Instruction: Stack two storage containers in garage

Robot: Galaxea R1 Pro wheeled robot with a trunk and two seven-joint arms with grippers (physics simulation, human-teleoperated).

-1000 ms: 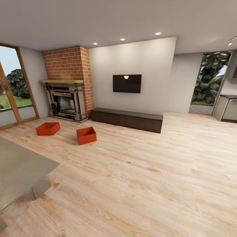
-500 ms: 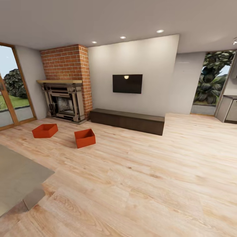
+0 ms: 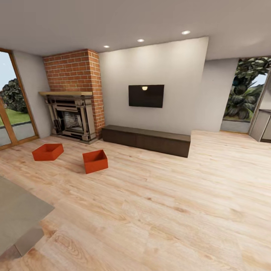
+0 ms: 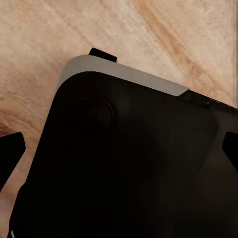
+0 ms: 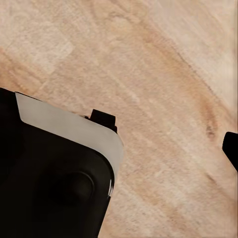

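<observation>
Two orange-red storage containers rest on the light wood plank floor [image 3: 158,210] of the living room, in front of the brick fireplace [image 3: 73,116]. One container [image 3: 47,151] lies further left; the other [image 3: 95,161] is nearer the room's middle. Both are upright, empty and a short gap apart. In the left wrist view, the left gripper [image 4: 119,151] hangs open over my dark base [image 4: 124,163], its fingertips [image 4: 11,153] wide apart. The right gripper [image 5: 119,148] also looks open over bare planks, with one fingertip [image 5: 231,148] at the picture's edge. Neither holds anything.
A long dark low cabinet [image 3: 146,139] runs along the white wall under a wall television [image 3: 146,95]. Wood-framed glass doors [image 3: 11,109] stand at the far left. A grey low surface [image 3: 17,214] fills the near left corner. A kitchen counter [image 3: 263,126] shows at the far right.
The whole head view has shifted, so the camera has moved; the grey surface at the near left takes up less of the picture. The containers themselves have not moved on the floor.
</observation>
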